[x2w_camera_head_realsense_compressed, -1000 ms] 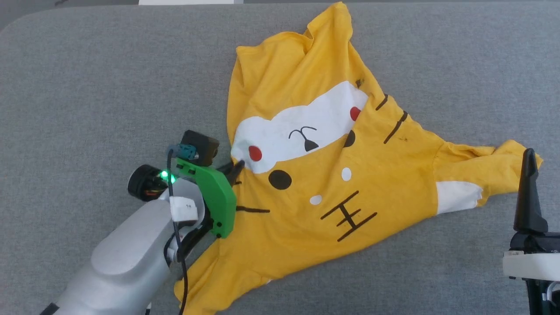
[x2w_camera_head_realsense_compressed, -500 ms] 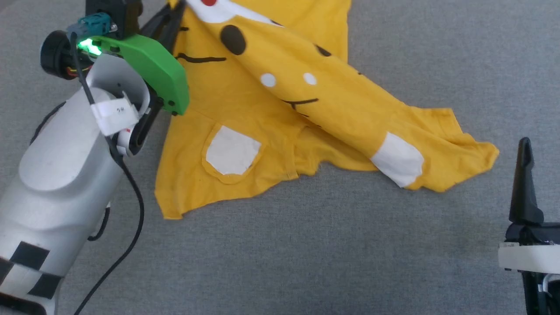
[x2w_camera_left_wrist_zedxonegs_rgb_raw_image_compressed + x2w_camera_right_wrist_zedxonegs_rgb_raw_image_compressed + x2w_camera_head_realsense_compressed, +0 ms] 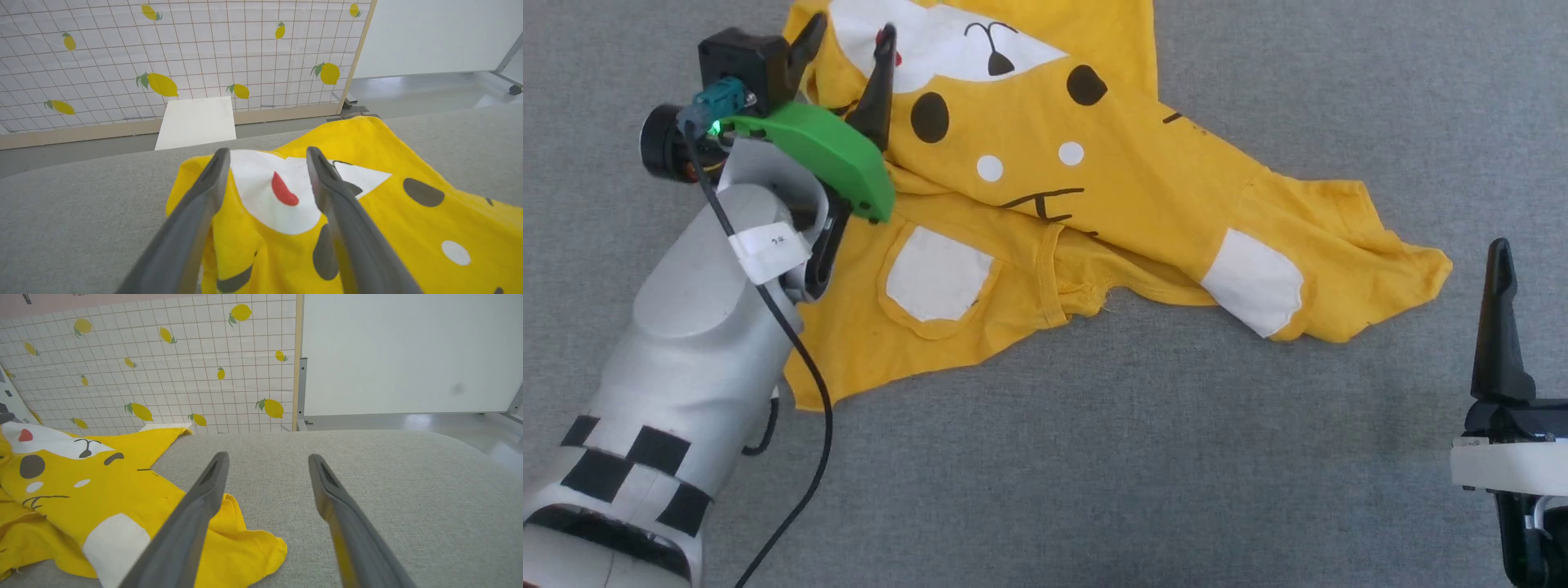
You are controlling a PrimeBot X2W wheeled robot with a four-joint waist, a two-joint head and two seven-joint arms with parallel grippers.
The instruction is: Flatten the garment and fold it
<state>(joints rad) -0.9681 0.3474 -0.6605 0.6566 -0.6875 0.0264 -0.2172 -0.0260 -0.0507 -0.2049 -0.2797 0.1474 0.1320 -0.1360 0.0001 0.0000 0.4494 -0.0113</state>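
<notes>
While 2 tools [image 3: 267, 152] [image 3: 267, 456] gape, 1 garment [image 3: 1143, 196]

Yellow garment [image 3: 1143, 196] lies rumpled, half-folded

Grey felt-covered table top [image 3: 1094, 474]; rounded far edge visible in right wrist view; mustard-yellow garment [image 3: 1127, 204] lying rumpled on it, at upper middle of head view; printed face upward; upper layer folded diagonally over lower layer; white patch [image 3: 938, 282] on lower layer; wrinkled sleeve [image 3: 1347, 245] spread toward right.
</notes>
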